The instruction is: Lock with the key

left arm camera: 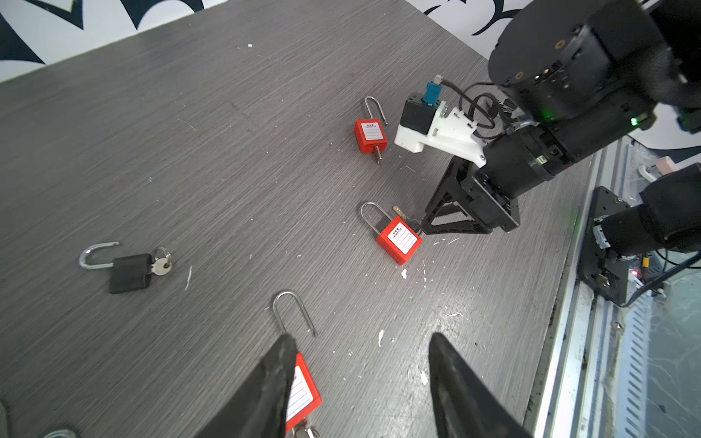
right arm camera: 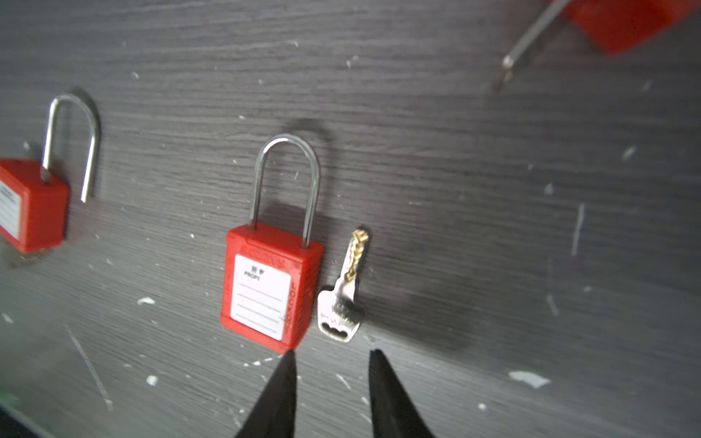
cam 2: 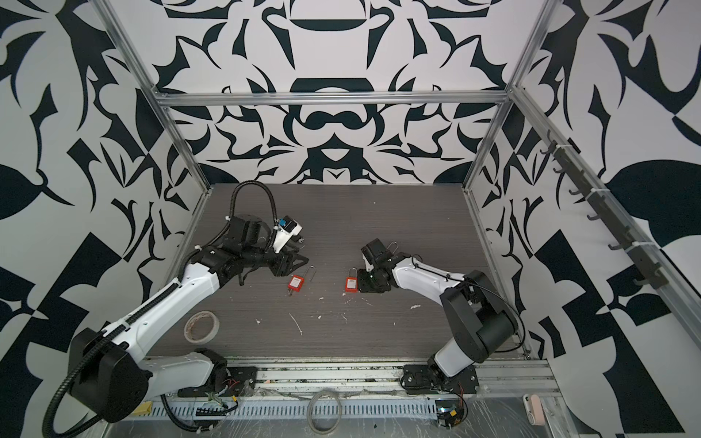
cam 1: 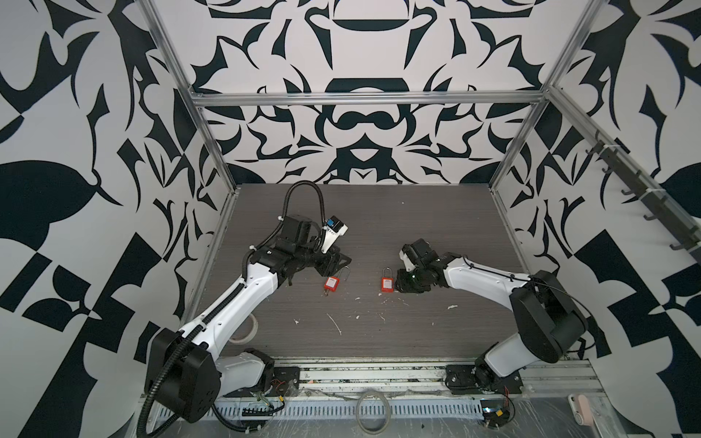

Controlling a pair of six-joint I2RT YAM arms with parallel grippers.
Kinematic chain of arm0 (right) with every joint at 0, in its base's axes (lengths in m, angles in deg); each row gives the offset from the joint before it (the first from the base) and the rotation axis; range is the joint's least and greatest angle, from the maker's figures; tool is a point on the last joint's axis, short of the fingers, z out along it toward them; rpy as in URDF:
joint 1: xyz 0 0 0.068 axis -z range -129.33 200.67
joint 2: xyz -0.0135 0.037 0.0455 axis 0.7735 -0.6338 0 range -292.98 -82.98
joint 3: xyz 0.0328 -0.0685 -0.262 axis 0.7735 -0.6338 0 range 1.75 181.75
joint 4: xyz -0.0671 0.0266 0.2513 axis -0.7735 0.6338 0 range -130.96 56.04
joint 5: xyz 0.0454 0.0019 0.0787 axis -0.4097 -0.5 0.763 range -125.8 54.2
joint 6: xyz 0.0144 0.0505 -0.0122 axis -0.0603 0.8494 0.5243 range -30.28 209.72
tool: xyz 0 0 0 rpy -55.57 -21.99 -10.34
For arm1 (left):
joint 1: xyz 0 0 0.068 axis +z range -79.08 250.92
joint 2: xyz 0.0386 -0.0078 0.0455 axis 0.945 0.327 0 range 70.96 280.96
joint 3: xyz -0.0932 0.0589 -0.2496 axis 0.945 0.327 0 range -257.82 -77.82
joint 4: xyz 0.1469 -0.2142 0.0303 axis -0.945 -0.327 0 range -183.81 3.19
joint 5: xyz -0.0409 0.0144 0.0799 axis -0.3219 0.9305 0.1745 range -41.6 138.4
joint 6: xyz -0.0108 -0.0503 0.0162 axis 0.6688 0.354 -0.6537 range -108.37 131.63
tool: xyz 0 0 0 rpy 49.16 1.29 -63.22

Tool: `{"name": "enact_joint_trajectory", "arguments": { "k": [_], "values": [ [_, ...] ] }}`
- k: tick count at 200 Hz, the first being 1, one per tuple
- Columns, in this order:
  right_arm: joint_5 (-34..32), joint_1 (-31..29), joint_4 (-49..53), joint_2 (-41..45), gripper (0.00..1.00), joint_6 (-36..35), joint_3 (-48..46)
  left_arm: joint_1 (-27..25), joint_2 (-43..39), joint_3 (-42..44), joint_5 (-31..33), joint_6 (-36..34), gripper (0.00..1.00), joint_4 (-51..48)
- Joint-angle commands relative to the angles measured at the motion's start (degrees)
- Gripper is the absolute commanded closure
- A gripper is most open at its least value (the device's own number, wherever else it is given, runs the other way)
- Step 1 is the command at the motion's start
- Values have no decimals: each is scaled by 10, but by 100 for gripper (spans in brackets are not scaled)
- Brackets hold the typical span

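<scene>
Grey tbl (right arm camera: pixel 493 227): key (right arm camera: pixel 343 295) beside red padlock (right arm camera: pixel 269 288), poss. contact

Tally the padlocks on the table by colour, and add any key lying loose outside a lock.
Red plastic padlocks with steel shackles: 3
Black padlock with steel shackle: 1
Loose silver key with brass-coloured blade: 1
Total: 5
</scene>
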Motion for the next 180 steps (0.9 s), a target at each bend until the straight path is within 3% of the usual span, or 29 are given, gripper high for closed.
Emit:
{"name": "enact_joint_trajectory", "arguments": {
  "k": [1,19,61,104,150,180],
  "values": [
    [-46,5,24,45,55,-23,30,3,-1,-9,-22,18,41,12],
    [-86,21,52,64,46,-18,46,3,-6,-5,-26,24,41,15],
    [-155,77,96,34,38,13,107,3,-18,3,-27,54,43,31],
    [-146,103,104,-53,36,43,178,3,-36,37,-34,70,43,79],
    [-130,106,107,-137,22,39,241,3,-36,49,-32,69,44,77],
    [-149,107,115,-168,21,52,262,3,-47,66,-28,69,45,87]
  ]
}}
